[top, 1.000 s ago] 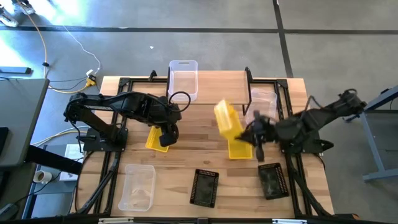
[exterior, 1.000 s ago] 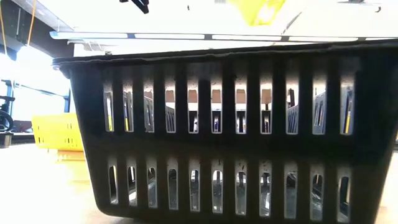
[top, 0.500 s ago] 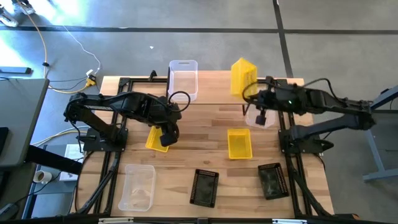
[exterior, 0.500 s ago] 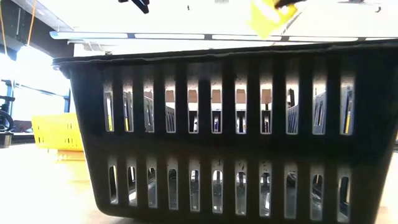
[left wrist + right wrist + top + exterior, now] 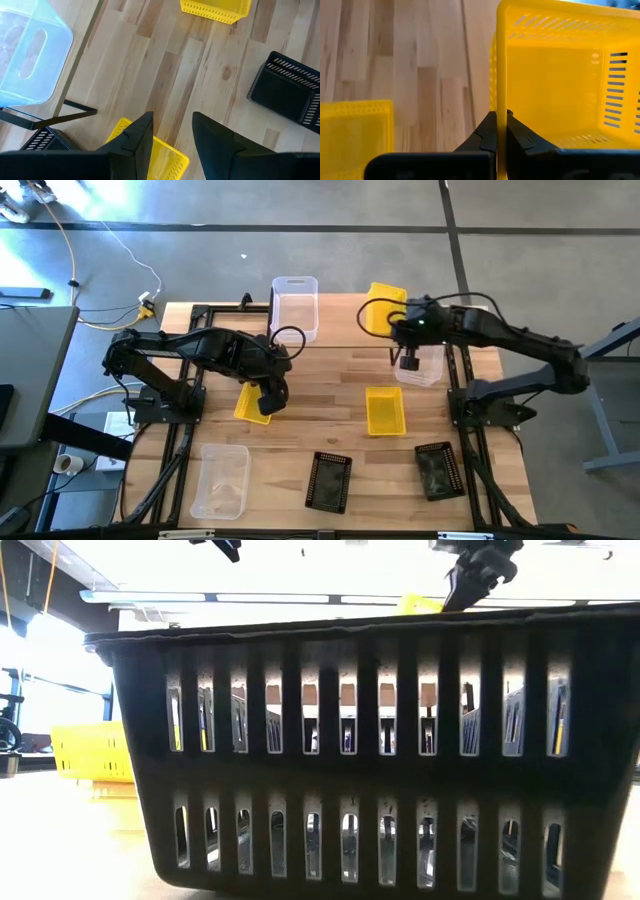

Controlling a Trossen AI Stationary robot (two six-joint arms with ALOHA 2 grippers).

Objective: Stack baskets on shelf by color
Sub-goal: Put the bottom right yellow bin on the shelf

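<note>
No text, label, brand, number or sign can be read on anything in these views, near or far.

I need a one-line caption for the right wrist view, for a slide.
Right gripper shut on the wall of a yellow basket, held above the wooden table.

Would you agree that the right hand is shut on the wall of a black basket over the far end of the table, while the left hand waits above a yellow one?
Not quite: the basket in the right hand is yellow, not black. The right wrist view shows the hand pinching the yellow basket by its wall. The rest stands: the high view shows it over the far end, and the left hand waits above another yellow basket.
</note>
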